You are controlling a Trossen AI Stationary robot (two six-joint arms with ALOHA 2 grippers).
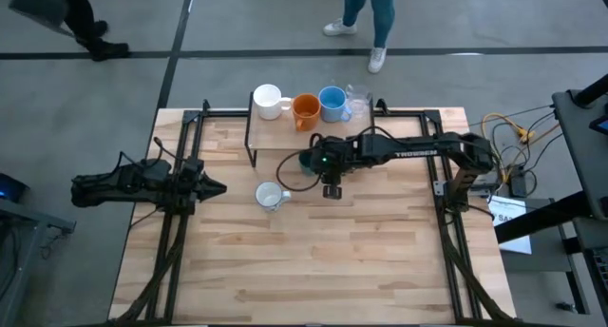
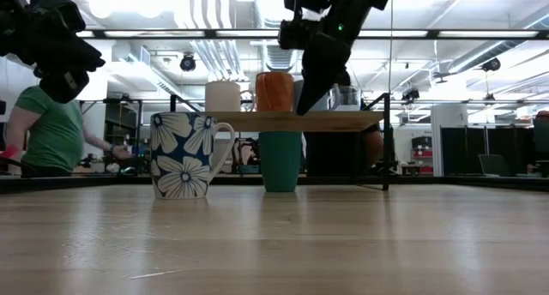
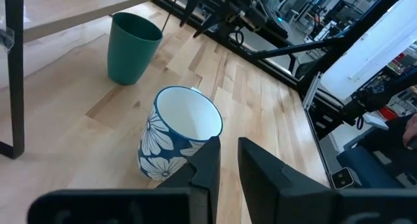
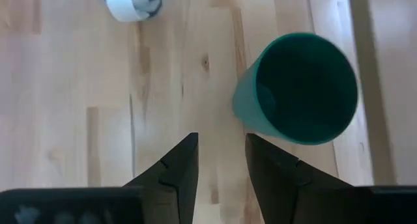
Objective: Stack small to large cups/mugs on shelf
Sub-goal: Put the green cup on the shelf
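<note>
Overhead, the right tool (image 1: 330, 190) hides the dark green cup (image 4: 296, 87); its wrist view shows it released above.

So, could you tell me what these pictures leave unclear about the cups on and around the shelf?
- Clear glass: faint in the high view; in the low view the right gripper covers part of it.
- Light blue mug: hidden behind that gripper in the low view.
- Dark green cup: mostly covered by the right arm in the high view.
- Shelf: its right side is partly hidden from above.
</note>
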